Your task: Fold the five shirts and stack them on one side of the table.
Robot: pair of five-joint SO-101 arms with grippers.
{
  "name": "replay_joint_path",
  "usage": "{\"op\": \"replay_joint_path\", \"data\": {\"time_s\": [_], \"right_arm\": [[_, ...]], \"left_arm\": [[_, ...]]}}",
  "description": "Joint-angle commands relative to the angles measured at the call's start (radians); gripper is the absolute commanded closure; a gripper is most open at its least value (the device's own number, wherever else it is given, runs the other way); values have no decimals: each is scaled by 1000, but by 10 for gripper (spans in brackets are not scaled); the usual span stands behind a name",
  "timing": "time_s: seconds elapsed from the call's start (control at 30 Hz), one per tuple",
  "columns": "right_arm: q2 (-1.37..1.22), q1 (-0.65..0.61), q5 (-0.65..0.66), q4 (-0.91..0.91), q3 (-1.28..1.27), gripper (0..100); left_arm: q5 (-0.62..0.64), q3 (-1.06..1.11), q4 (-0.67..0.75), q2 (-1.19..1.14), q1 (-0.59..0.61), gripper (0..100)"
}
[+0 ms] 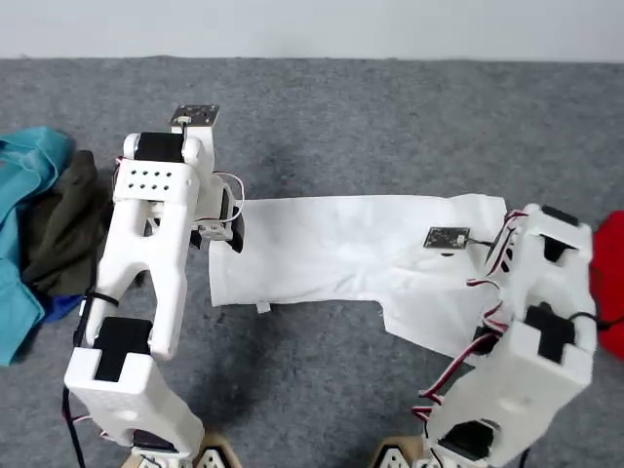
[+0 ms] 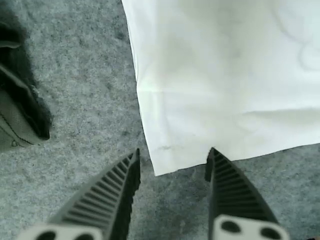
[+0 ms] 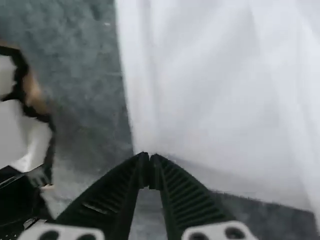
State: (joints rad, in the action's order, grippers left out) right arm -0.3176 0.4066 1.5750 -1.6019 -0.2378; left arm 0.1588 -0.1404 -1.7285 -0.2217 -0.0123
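On table (image 1: 322,127), shirt (image 1: 341,249): left gripper (image 2: 174,151) wide astride its corner, right gripper (image 3: 149,157) closed at its edge; likely risk, corner slips free, skewing fold.

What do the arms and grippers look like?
Both arms are white, blocky shells with black motors at the joints. The left arm has a grid of small holes; the right arm carries loose red, white and black wires. The left gripper and right gripper have black, ribbed, tapering fingers.

A white shirt (image 1: 341,249) lies spread flat on the table (image 1: 341,117). A teal shirt (image 1: 24,195) and an olive shirt (image 1: 63,229) are heaped at the left edge. A red shirt (image 1: 609,283) lies at the right edge.
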Motion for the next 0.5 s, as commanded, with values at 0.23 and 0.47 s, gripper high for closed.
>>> {"op": "replay_joint_path", "data": {"time_s": [0.23, 0.47], "right_arm": [[232, -22, 41, -185, -95, 583], [245, -31, 143, -136, -210, 659]], "left_arm": [[9, -2, -29, 51, -8, 797], [9, 35, -29, 54, -8, 797]]}}
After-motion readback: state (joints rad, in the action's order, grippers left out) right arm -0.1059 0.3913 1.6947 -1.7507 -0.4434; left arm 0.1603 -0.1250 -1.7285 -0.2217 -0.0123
